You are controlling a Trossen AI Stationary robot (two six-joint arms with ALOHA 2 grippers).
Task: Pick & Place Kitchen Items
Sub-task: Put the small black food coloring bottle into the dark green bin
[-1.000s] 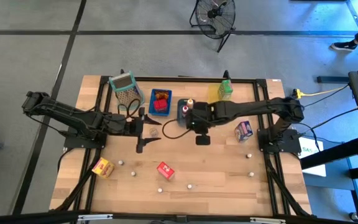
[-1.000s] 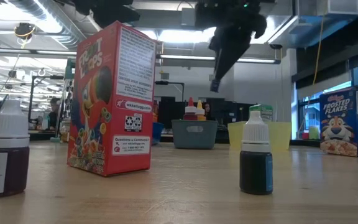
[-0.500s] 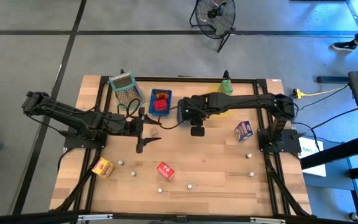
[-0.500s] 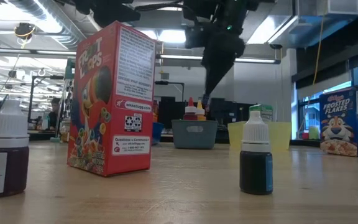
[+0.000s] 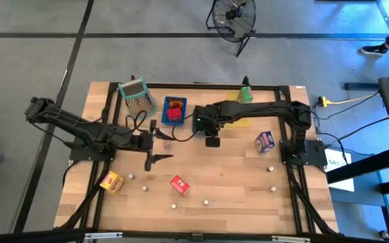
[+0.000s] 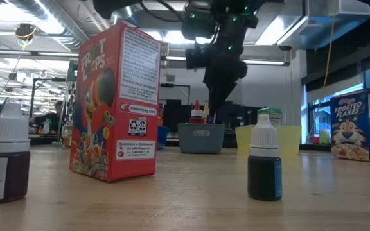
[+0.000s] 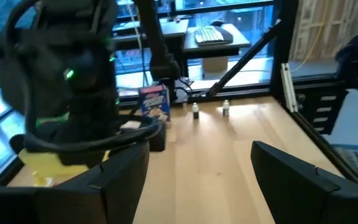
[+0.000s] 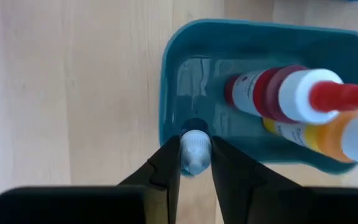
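Observation:
My right gripper points down over the grey-blue tray, shut on a small white-capped bottle. In the high view it hovers at the tray and hides it. A red bottle and an orange bottle stand in that tray. My left gripper waits open, left of the tray, holding nothing. A red carton, a yellow-orange carton and a purple-white carton stand on the table. Small bottles are scattered along the near half. My right gripper pinches the small bottle at its white cap between its two fingers, coming from above and pointing down. The dark body hangs upright below the fingers, just inside the tray's wall. Whether its base touches the tray floor I cannot tell.
Along the far edge sit a mesh basket, a blue tray with a red piece, and a yellow tray with a green carton. The low view shows a dark bottle and the red carton close by.
My right gripper has moved from mid-table toward the far edge and somewhat left, ending over the grey-blue tray, and it has come down toward the tray, staying shut on the small bottle.

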